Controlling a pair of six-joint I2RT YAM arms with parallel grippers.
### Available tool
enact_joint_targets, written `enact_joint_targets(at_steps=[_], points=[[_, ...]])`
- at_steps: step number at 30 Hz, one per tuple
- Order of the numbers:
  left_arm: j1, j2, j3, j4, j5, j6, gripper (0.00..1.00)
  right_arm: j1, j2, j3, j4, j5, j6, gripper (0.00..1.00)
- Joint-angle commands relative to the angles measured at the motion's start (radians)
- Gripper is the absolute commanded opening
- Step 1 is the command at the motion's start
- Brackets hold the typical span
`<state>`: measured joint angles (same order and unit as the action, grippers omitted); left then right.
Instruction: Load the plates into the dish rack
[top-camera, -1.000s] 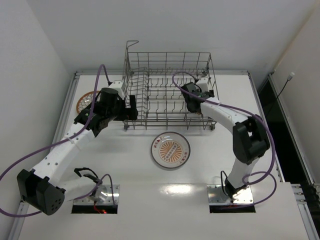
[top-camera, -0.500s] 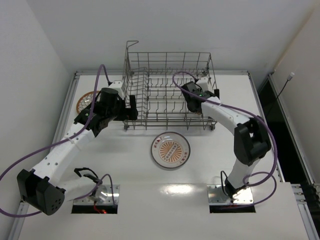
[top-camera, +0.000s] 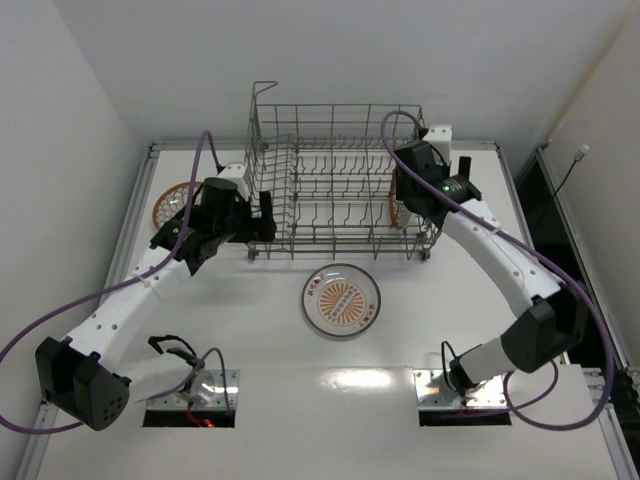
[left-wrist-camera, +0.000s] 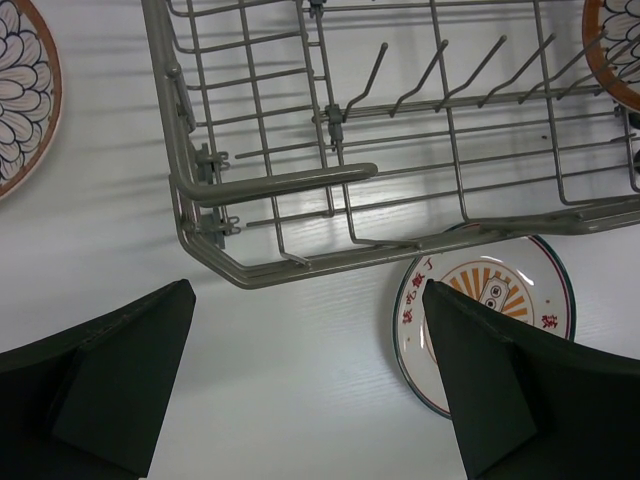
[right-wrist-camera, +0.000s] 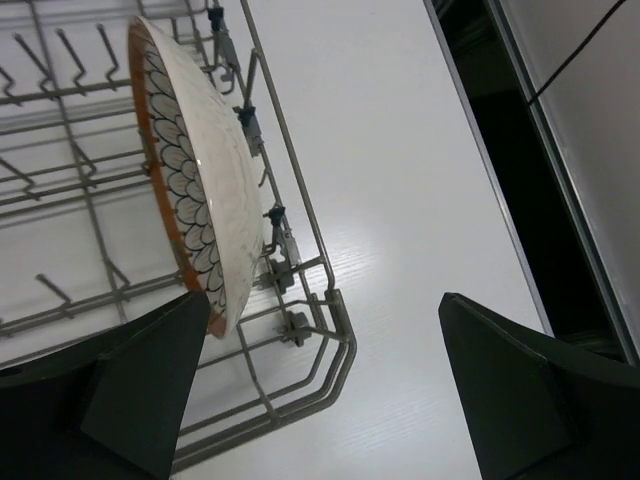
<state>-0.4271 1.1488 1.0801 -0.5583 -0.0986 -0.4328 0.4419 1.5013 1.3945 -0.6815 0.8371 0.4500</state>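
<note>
One petal-lattice plate (right-wrist-camera: 195, 190) stood on edge among the tines at the right end of the dish rack (top-camera: 335, 180), just inside the end wall. Its rim ran front to back, its faces turned toward the rack's two ends, and it leaned a little. The rack's long axis lay left to right across the table (top-camera: 250, 330). The sunburst plate (top-camera: 341, 299) lay flat on the table just in front of the rack, and the other petal plate (top-camera: 172, 203) lay flat off the rack's left end. The right gripper (right-wrist-camera: 325, 297) hung over the rack's near right corner, jaws wide and empty, one finger (right-wrist-camera: 150, 370) close by the standing plate's rim. The left gripper (left-wrist-camera: 307, 290), also spread wide and empty, was at the rack's left front corner.
</note>
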Motion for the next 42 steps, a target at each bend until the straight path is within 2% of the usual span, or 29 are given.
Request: enact_joint_targets(at_steps=[1, 6, 10, 16, 17, 24, 28, 33, 39, 42], points=[[-0.010, -0.009, -0.003, 0.040, -0.010, -0.015, 1.00, -0.003, -0.113, 0.017, 0.013, -0.061, -0.008, 1.00], [-0.010, -0.009, -0.003, 0.049, -0.010, -0.015, 1.00, -0.003, -0.365, -0.096, 0.025, -0.137, 0.013, 1.00], [-0.010, -0.009, -0.003, 0.049, -0.010, -0.015, 1.00, -0.003, -0.525, -0.163, -0.062, -0.203, 0.051, 1.00], [-0.010, -0.061, -0.023, 0.061, -0.030, -0.024, 1.00, -0.003, -0.737, -0.336, -0.173, -0.421, 0.180, 0.96], [-0.010, -0.061, -0.032, 0.061, -0.030, -0.024, 1.00, -0.003, -0.797, -0.406, -0.173, -0.506, 0.246, 0.96], [-0.010, -0.080, -0.071, 0.106, 0.002, -0.069, 1.00, -0.003, -0.975, -0.748, 0.014, -0.879, 0.513, 0.97], [-0.010, -0.089, -0.071, 0.106, 0.002, -0.069, 1.00, -0.003, -1.102, -0.961, 0.091, -0.963, 0.642, 0.98], [-0.010, -0.107, -0.089, 0.087, 0.002, -0.069, 1.00, -0.003, -1.202, -1.143, 0.181, -1.032, 0.760, 0.98], [-0.010, -0.127, -0.100, 0.078, 0.002, -0.069, 1.00, -0.003, -1.237, -1.317, 0.405, -1.106, 0.924, 0.99], [-0.010, -0.136, -0.100, 0.069, -0.007, -0.060, 1.00, -0.012, -1.207, -1.345, 0.465, -1.119, 0.935, 0.98]])
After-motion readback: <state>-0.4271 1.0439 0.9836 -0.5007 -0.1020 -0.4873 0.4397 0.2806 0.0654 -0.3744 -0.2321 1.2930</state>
